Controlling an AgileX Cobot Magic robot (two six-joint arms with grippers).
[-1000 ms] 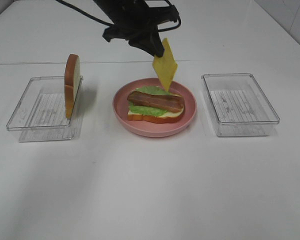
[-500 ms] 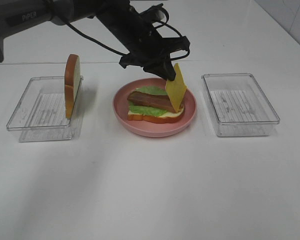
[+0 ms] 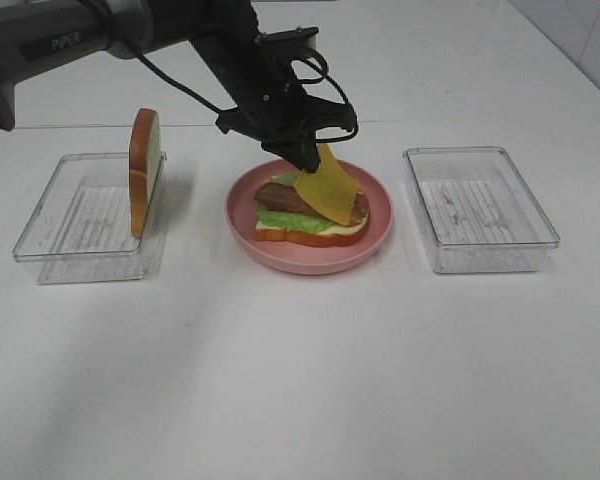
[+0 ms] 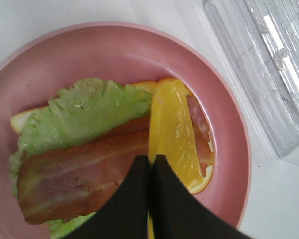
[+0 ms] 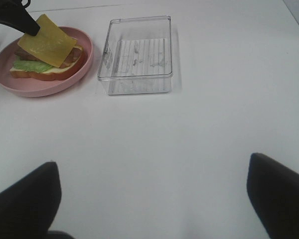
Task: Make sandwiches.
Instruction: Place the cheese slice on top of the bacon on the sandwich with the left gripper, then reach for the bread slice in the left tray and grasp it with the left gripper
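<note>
Over the pink plate (image 3: 375, 235) near the middle of the desk, your left gripper (image 3: 308, 158) has its jaws pressed together on the upper edge of the yellow cheese slice (image 3: 327, 188), and that is the relation to watch. The slice hangs tilted from the jaws, its free lower edge slanting down toward the plate's right rim and lying on or just above the brown meat strip (image 3: 285, 197); from the high view you cannot tell for certain whether it already touches. Under the meat sit the green lettuce leaf (image 3: 280, 219) and the bottom bread slice (image 3: 305, 236), stacked on the plate with their long axis running left to right across it. In the left wrist view the cheese runs straight away from the fingertips, covering the right end of the meat (image 4: 79, 174) and leaving most of the strip and the lettuce (image 4: 84, 117) bare. So judge the release by that offset: the slice likely wants to lie flatter and further left before you let go. Your right gripper (image 5: 152, 199) is well apart, jaws spread wide and holding nothing, near the front edge of the desk beyond the empty right-hand clear tray (image 3: 480, 208). The second bread slice (image 3: 145, 170) stands on edge in the left clear tray (image 3: 70, 225), closest to your left arm, for the top layer.
</note>
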